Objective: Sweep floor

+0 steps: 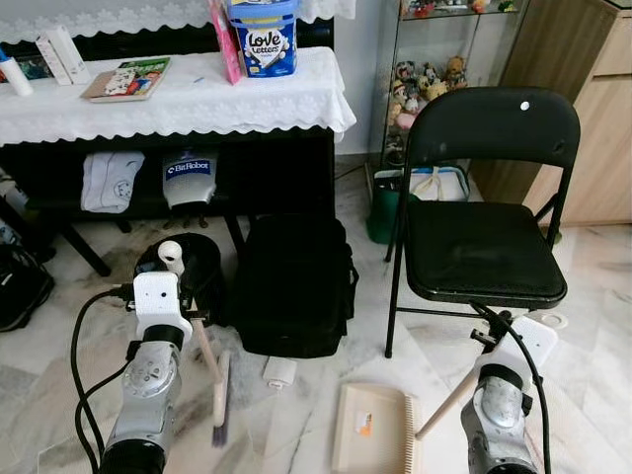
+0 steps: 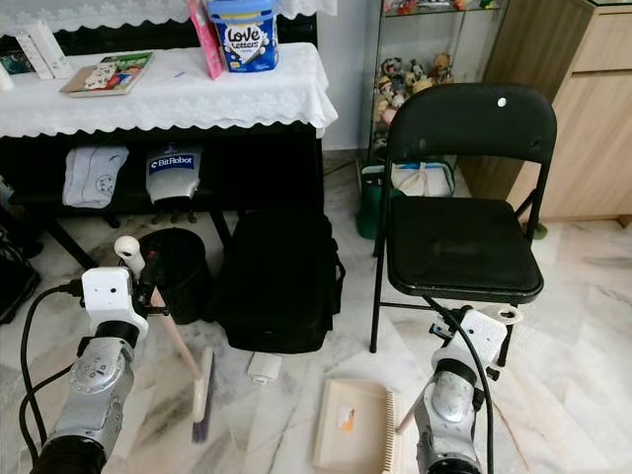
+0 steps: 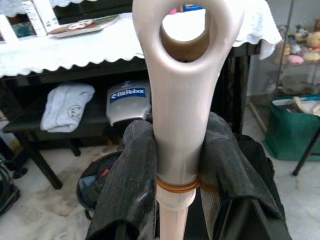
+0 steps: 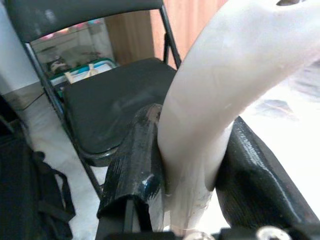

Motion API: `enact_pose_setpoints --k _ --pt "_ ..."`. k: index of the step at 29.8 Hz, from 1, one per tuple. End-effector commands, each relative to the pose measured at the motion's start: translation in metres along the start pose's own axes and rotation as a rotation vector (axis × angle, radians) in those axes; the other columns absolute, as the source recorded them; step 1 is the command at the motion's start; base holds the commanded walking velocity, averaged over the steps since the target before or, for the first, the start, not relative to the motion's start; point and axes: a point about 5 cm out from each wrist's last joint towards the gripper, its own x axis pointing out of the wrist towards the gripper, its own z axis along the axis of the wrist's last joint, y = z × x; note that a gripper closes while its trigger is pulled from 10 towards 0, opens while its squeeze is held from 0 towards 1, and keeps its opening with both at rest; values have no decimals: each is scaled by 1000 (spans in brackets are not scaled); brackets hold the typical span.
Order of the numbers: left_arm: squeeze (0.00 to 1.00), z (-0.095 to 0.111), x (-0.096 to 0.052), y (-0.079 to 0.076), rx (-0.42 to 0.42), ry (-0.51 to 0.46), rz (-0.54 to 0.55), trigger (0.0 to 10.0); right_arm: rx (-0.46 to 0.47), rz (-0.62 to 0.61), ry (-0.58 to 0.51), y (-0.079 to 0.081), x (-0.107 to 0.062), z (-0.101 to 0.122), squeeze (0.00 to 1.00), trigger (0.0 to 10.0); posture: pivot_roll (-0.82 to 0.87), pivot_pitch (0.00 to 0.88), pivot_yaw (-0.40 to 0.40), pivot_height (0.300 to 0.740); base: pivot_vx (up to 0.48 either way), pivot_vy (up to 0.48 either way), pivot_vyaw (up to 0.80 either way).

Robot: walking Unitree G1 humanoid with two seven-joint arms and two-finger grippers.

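Soft, even indoor light fills both head views, sharp enough to read the print on the blue tub (image 1: pixel 264 39), while the space beneath the white tablecloth (image 1: pixel 178 99) lies in deep shade and the pale marble floor (image 1: pixel 592 296) shows a mild sheen. In the left wrist view the cream handle (image 3: pixel 182 100) clamped between the fingers (image 3: pixel 125 185) carries soft highlights, and the room beyond the fingertips stays fairly clear. In the right wrist view the handle (image 4: pixel 220 100) between the fingers (image 4: pixel 137 170) is blurred and the floor beside them is washed out by glare.
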Motion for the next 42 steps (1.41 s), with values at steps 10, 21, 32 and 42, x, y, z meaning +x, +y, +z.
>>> enact_pose_setpoints --k 10,21,32,42 --pt "0 -5 0 -6 -64 27 -38 10000 -38 -73 -63 -15 7 11 0 10000 -19 108 82 740 0 0 0" --pt "0 -11 -1 -14 -115 59 -109 10000 -23 -80 -57 -14 8 12 0 10000 -21 118 78 740 0 0 0" --pt "0 -8 -3 -17 -188 66 -202 10000 -20 -60 -36 -10 6 9 0 10000 -16 121 76 740 0 0 0" --pt "0 14 7 6 -93 -1 -239 10000 -25 -71 -30 -5 8 11 0 10000 2 95 78 740 0 0 0"
